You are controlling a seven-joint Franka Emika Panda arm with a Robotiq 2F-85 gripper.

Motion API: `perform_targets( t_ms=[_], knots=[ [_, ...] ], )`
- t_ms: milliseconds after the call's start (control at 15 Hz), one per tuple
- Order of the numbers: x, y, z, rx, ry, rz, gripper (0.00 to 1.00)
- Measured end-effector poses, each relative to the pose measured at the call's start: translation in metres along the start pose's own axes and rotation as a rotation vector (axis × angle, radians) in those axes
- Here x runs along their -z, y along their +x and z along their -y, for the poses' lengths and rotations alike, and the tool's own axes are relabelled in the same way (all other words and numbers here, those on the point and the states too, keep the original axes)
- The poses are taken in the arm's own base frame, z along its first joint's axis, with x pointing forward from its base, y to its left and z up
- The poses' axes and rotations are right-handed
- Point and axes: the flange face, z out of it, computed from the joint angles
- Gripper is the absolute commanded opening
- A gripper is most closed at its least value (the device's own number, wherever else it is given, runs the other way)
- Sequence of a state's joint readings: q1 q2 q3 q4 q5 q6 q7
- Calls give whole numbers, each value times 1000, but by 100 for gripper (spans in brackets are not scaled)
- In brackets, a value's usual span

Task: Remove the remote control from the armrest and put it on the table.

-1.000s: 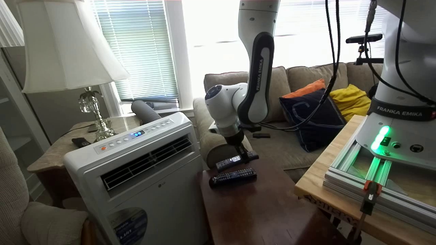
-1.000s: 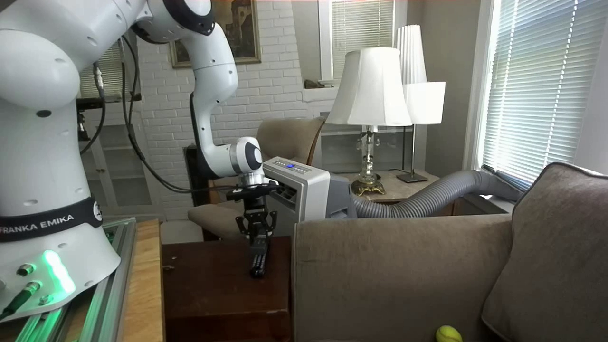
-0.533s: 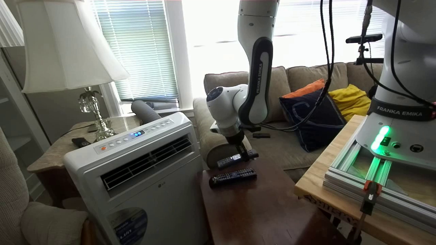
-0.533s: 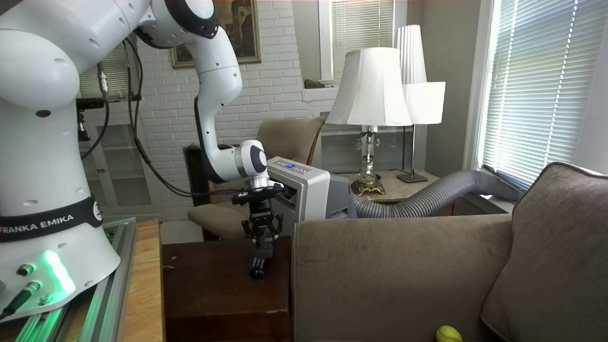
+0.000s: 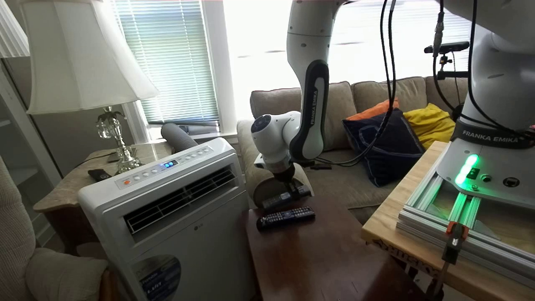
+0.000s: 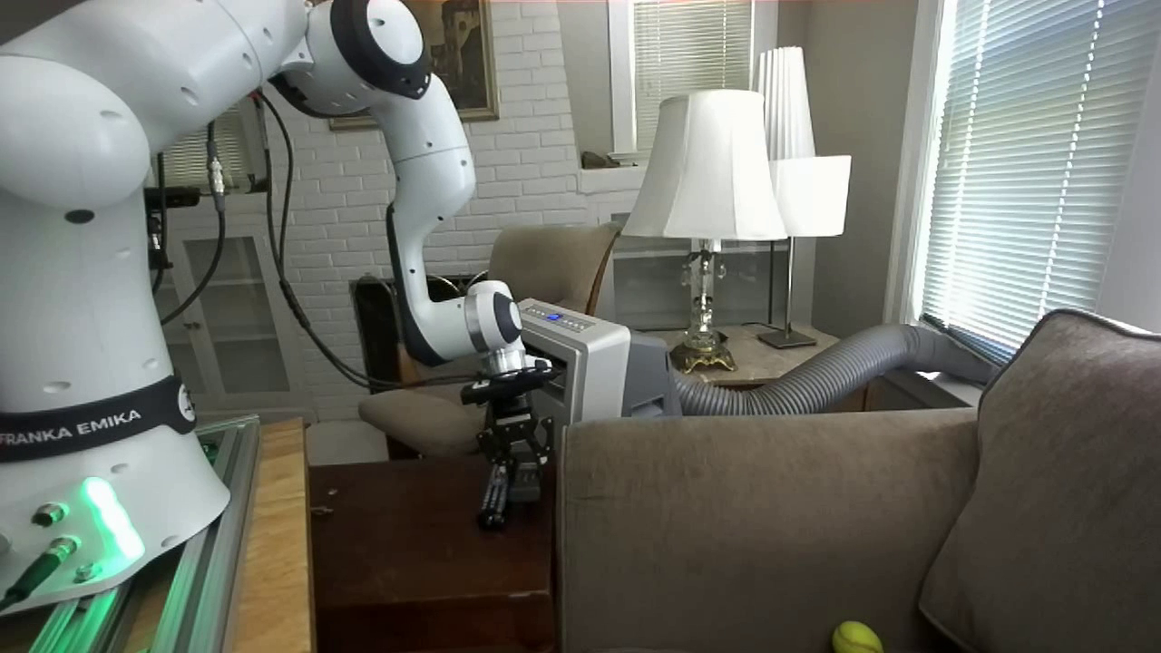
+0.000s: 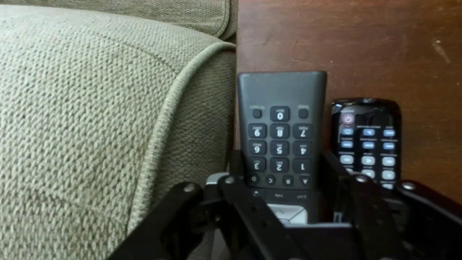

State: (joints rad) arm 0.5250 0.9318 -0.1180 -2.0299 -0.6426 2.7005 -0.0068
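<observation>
Well to the left of the table (image 5: 313,259), in an exterior view, you have the white-shaded lamp (image 5: 85,58), then the white air conditioner (image 5: 192,238) just beside the table's left edge. The armrest (image 5: 264,184) is just behind the table's far left corner. Your gripper (image 5: 297,192) is at the table's far edge, clamped on both long sides of the remote control (image 7: 280,144); in the wrist view you see it keys up, over the table's edge by the armrest. Whether it touches the table, you can't tell. A second remote (image 5: 286,217) lies on the table's far end. Beyond the table to the right, a navy cushion (image 5: 395,154) leans on the sofa (image 5: 342,184), and the wooden bench (image 5: 388,205) stands along the table's right side.
</observation>
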Motion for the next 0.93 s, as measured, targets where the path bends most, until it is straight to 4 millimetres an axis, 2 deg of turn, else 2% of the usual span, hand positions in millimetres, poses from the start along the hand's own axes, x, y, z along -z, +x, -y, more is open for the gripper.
perform_targets(
  t_ms=[267, 600, 667, 733, 800, 933],
  knots=[
    [-17, 7, -6, 6, -4, -16, 28],
    [-36, 12, 1, 15, 8, -21, 28],
    [-39, 13, 3, 17, 10, -19, 33],
    [-41, 13, 3, 18, 10, -17, 78],
    [-41, 13, 3, 18, 10, -17, 80],
    [-41, 13, 4, 20, 11, -16, 92]
  ],
)
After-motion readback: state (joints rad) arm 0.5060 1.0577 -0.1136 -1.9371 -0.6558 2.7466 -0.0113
